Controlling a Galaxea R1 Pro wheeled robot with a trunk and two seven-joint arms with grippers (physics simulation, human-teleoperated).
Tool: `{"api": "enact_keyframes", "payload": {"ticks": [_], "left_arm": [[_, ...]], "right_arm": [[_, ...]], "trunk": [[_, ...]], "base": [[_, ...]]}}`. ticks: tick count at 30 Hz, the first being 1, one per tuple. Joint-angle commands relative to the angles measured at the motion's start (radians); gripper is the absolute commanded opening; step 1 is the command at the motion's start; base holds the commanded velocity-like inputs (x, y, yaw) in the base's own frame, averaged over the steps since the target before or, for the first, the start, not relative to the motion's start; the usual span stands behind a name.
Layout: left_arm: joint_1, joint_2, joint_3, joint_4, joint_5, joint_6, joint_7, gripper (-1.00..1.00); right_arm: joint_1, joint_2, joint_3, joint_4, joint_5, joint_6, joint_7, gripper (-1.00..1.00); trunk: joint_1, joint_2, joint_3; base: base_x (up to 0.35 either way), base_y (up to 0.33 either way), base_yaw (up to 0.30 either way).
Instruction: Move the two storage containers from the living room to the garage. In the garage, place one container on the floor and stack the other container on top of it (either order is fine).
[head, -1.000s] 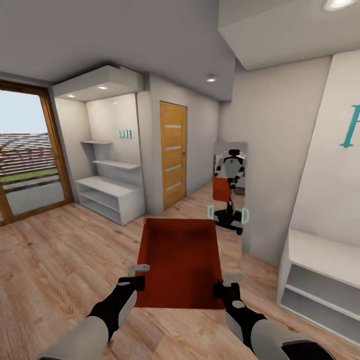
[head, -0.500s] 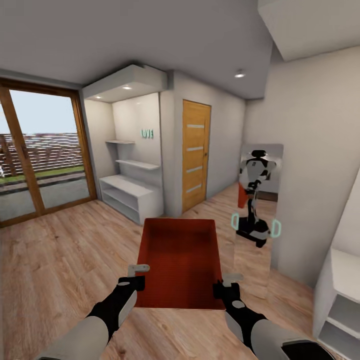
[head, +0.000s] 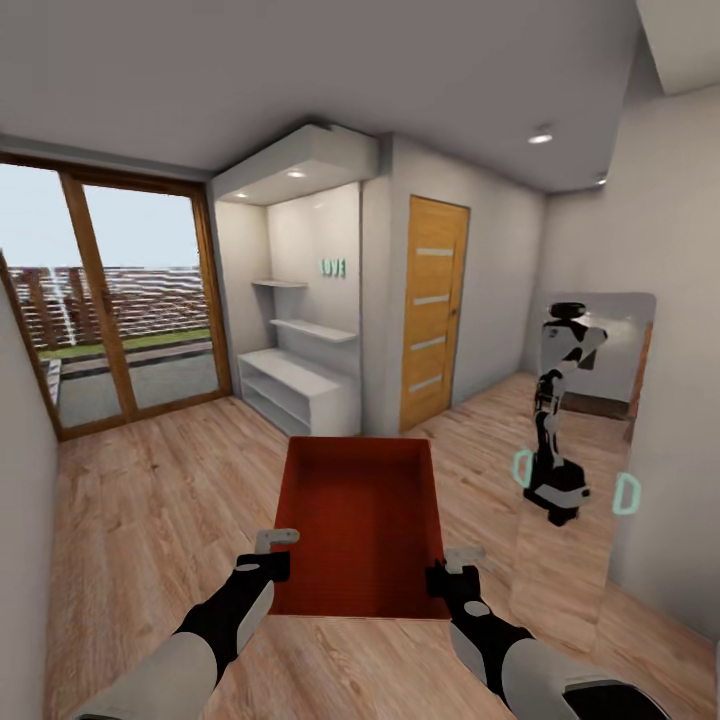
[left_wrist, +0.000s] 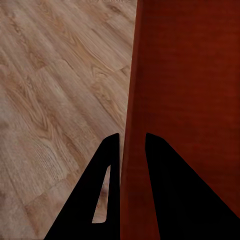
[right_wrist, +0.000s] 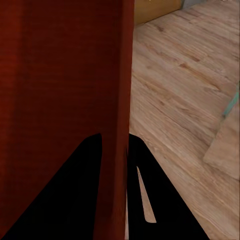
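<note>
My left gripper (head: 277, 552) is narrowed onto the left wall of the storage container (head: 362, 520), near its closest corner; in the left wrist view the two dark fingers (left_wrist: 109, 165) sit one on each side of that thin orange-red wall (left_wrist: 131, 125), pinching it. The container hangs level in front of me, above the light wood plank floor (head: 150, 520), long side pointing away. My right gripper (head: 455, 566) is clamped the same way on the right wall, and the right wrist view shows its fingers (right_wrist: 134, 165) straddling the wall's edge (right_wrist: 122, 100) with floor planks beyond.

Going left to right across the room: a wood-framed glass door (head: 120, 310) gives onto a fenced yard; next comes a white alcove with shelves (head: 300, 350) and small teal letters (head: 333, 267) on its back wall; then a closed wooden door (head: 432, 310) with pale horizontal strips. At the far right a mirror (head: 585, 440) leans on the wall and reflects a robot's figure, and the reflection is large enough for me to make out an arm. The floor between me and the wooden door is open planking.

The wrist views show each grip on the thin walls up close; the head view gives the container's whole flat red bottom and the room.
</note>
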Motion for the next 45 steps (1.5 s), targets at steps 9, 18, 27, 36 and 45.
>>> {"api": "enact_keyframes", "payload": {"ticks": [9, 18, 27, 36, 45], "left_arm": [[0.0, 0.003, 0.044, 0.004, -0.018, -0.073, 0.025, -1.0], [0.0, 0.003, 0.044, 0.002, -0.018, -0.073, 0.025, -1.0], [0.0, 0.003, 0.044, 0.0, -0.018, -0.073, 0.025, -1.0], [0.0, 0.003, 0.044, -0.003, -0.018, -0.073, 0.025, -1.0], [0.0, 0.003, 0.044, -0.004, -0.018, -0.073, 0.025, -1.0]], "right_arm": [[0.0, 0.002, -0.047, 0.001, 0.014, 0.001, 0.009, -1.0], [0.0, 0.003, -0.047, 0.001, 0.014, 0.003, 0.009, -1.0], [0.0, 0.003, -0.047, 0.001, 0.014, 0.002, 0.009, -1.0], [0.0, 0.003, -0.047, 0.001, 0.015, 0.002, 0.009, -1.0], [0.0, 0.003, -0.047, 0.0, 0.014, 0.001, 0.009, -1.0]], "trunk": [[0.001, -0.001, 0.0], [0.001, -0.001, 0.0], [0.001, -0.001, 0.0], [0.001, -0.001, 0.0], [0.001, -0.001, 0.0]], "base": [[0.322, 0.0, 0.023], [0.321, 0.0, 0.0], [0.322, 0.0, 0.0], [0.322, 0.0, -0.146], [0.321, 0.0, -0.238]]}}
